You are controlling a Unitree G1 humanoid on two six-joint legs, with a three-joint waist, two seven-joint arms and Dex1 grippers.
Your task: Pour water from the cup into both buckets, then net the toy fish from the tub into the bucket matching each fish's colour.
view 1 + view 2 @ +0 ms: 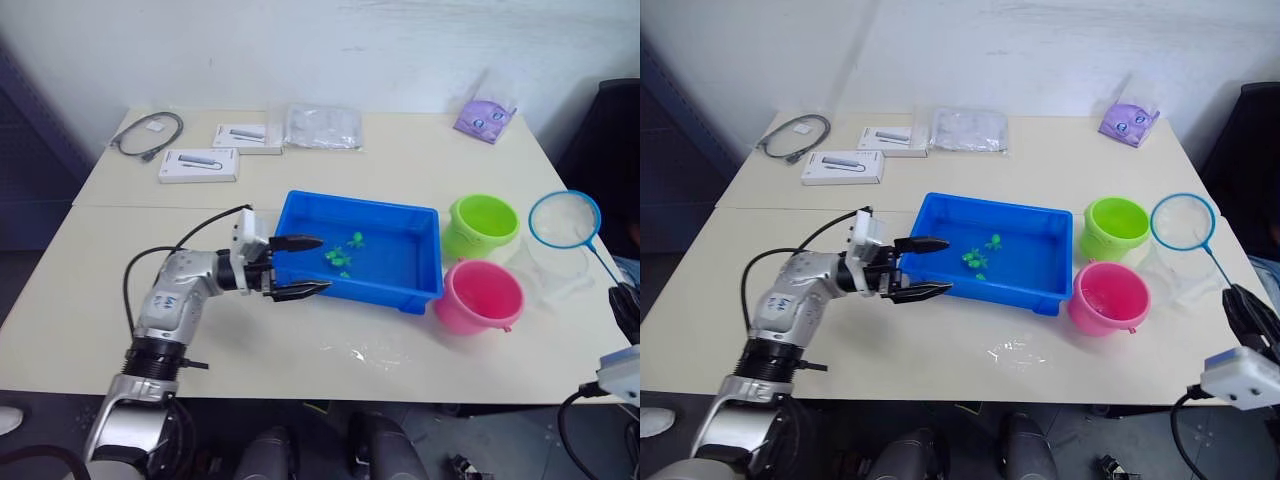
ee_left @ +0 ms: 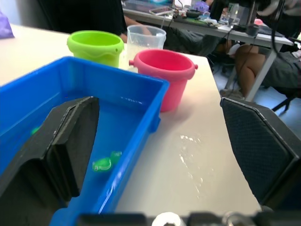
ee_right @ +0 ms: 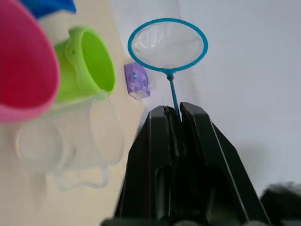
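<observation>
The blue tub sits mid-table with several green toy fish in it. My left gripper is open, both fingers in the air above the tub's left end. To the tub's right stand the lime green bucket and, in front of it, the pink bucket. The clear cup stands right of the buckets. My right gripper is shut on the net's thin handle, holding the blue-rimmed net in the air above the cup.
A small puddle of water lies on the table in front of the tub. Two white boxes, a grey cable, a clear plastic bag and a purple pouch lie along the back. Seated people show beyond the table's right end.
</observation>
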